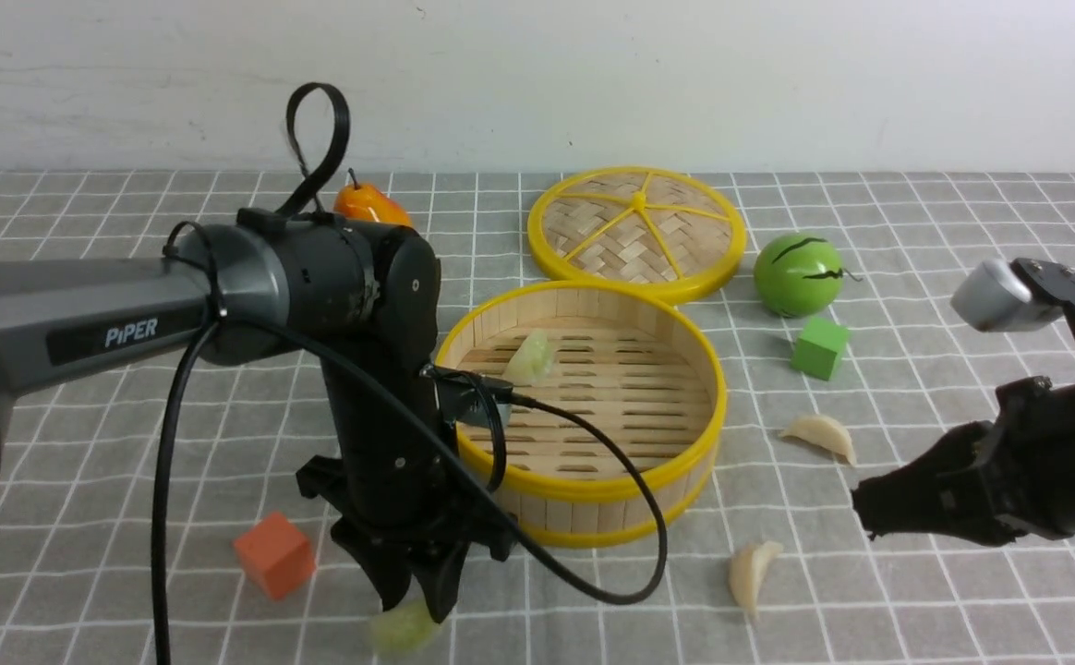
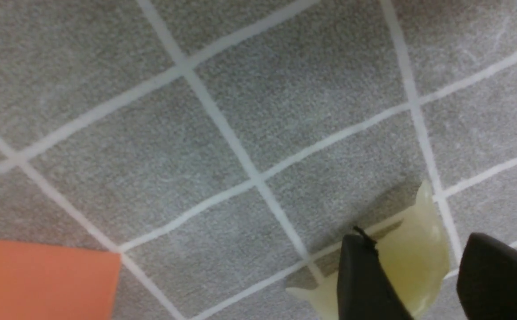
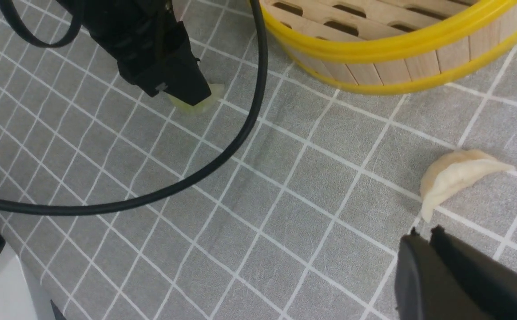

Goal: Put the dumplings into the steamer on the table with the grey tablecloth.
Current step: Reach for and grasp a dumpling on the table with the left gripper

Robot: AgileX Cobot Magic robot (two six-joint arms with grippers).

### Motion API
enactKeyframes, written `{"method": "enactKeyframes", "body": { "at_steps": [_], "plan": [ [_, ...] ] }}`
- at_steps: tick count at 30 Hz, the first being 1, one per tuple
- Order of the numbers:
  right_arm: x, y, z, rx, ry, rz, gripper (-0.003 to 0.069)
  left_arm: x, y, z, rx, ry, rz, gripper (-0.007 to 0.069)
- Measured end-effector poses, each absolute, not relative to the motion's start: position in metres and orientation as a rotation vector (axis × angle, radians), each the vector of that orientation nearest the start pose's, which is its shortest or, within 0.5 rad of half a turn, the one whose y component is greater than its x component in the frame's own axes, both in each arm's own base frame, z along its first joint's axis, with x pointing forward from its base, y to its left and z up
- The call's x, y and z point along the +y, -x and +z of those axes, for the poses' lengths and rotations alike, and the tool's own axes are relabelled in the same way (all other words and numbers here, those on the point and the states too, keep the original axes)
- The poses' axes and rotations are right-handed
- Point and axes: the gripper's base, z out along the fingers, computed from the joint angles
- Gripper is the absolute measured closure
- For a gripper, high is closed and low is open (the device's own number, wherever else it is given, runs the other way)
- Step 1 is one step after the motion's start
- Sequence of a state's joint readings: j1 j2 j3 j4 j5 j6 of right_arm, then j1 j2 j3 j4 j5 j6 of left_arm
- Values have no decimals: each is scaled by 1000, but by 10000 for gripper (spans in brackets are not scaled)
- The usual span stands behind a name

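The left end effector (image 1: 417,600) was pointed straight down just in front of the steamer (image 1: 593,489). Its jaws were held apart and set on either side of a pale green dumpling (image 1: 404,630) that lay on the grey tablecloth (image 1: 870,610). In the left wrist view a thin strip of cloth was seen between that dumpling and one finger. An orange cube (image 1: 273,555) was seen near the end effector, on its left.

A second pale green dumpling (image 1: 530,358) was found inside the steamer, on the slatted floor by the far-left wall. Two cream-white dumplings were left on the cloth-covered counter (image 1: 66,573), outside the basket. One (image 1: 821,434) lay to the steamer's right, in front of a green cube (image 1: 819,348), and the other (image 1: 752,573) lay off its front right.

The right end effector (image 1: 861,508) was held raised at the right, between those two dumplings, with its jaws pressed together on nothing. The woven lid (image 1: 637,226) was laid flat behind the steamer.
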State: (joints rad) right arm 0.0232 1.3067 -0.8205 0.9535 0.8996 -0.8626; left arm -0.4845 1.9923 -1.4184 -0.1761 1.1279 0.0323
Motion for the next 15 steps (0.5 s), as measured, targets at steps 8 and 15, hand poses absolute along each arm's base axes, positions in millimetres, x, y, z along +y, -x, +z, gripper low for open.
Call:
{"method": "enactKeyframes", "body": {
  "at_steps": [8,15],
  "plan": [
    [64,-237,269,2414,450,842,626,-191,-331,163,3160,-687,-224,281],
    [64,-237,269,2412,447,852,626,-190,-333,161,3185,-580,-196,387]
  ]
}}
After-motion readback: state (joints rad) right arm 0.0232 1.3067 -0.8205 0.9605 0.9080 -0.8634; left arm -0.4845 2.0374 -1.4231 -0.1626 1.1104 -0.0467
